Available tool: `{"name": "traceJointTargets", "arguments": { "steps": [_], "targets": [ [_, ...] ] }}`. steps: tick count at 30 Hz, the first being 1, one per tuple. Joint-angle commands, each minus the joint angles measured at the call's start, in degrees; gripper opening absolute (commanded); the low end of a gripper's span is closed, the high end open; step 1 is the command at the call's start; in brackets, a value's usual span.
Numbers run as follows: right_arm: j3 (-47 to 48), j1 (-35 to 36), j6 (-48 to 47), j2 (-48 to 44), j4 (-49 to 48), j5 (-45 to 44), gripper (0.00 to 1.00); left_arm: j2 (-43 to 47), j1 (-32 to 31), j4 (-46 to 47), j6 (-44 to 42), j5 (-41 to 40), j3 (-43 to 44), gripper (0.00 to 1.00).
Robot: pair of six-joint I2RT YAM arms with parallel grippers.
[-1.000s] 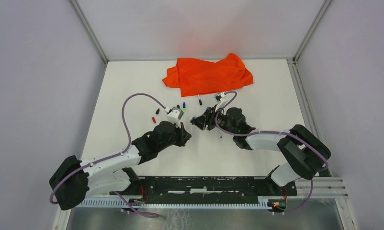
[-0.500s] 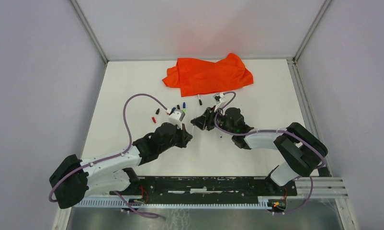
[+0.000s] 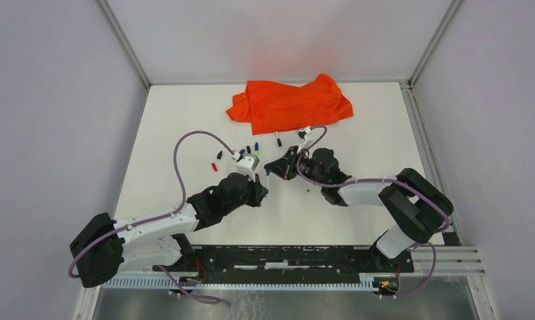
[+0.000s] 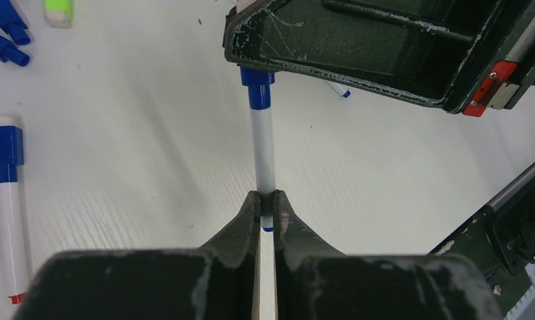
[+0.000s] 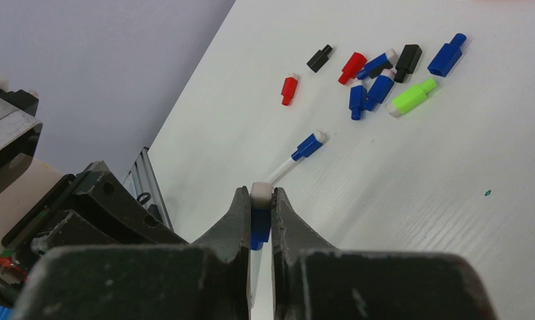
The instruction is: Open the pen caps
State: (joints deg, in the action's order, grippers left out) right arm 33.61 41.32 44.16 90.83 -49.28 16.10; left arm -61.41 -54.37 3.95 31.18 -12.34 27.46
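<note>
Blue cap (image 4: 257, 90) sits in right end effector (image 5: 258, 197), barrel (image 4: 262, 150) in left end effector (image 4: 266, 200).

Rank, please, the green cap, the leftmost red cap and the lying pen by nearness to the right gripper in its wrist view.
1. Lying pen, just ahead of the right gripper.
2. Leftmost red cap, farther ahead, slightly right.
3. Green cap, far right in the cluster.
</note>
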Motion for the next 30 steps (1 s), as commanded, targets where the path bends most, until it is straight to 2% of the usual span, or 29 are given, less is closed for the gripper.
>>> {"name": "traceJointTargets", "arguments": {
  "steps": [1, 5, 8, 16, 25, 27, 28, 29, 30],
  "targets": [
    [0.69, -0.32, -0.86, 0.54, -2.35, 0.43, 0.00, 1.34, -0.52, 2.91, -2.66, -1.64, 2.10, 0.18],
    [-0.71, -0.63, -0.10, 0.43, -4.50, 1.87, 0.00, 2.15, -0.54, 2.60, -3.24, -1.15, 2.77, 0.39],
    [-2.31, -0.94, 1.63, 0.65, -7.69, 3.20, 0.00, 1.87, -0.50, 2.30, -3.53, -0.99, 3.61, 0.48],
    [-5.57, -1.82, 8.13, 1.90, -18.06, 7.10, 0.00, -1.92, -0.41, 2.58, -4.71, -0.33, 5.67, 0.50],
    [-7.11, -2.09, 12.45, 2.93, -24.22, 9.21, 0.00, -4.33, -0.43, 4.94, -4.59, 1.08, 5.34, 0.48],
    [-7.28, -2.12, 13.06, 3.42, -25.09, 9.56, 0.00, -4.67, -0.45, 5.44, -4.62, 1.27, 5.13, 0.46],
    [-7.40, -2.05, 13.21, 3.60, -25.58, 9.63, 0.00, -4.71, -0.45, 5.83, -4.63, 1.65, 4.94, 0.41],
    [-7.63, -2.12, 13.31, 3.73, -25.81, 9.59, 0.00, -4.69, -0.46, 6.34, -4.78, 2.47, 4.90, 0.29],
    [-7.83, -2.07, 13.41, 3.96, -26.12, 9.62, 0.00, -4.69, -0.43, 6.92, -4.93, 3.29, 4.76, 0.10]
  ]
}}
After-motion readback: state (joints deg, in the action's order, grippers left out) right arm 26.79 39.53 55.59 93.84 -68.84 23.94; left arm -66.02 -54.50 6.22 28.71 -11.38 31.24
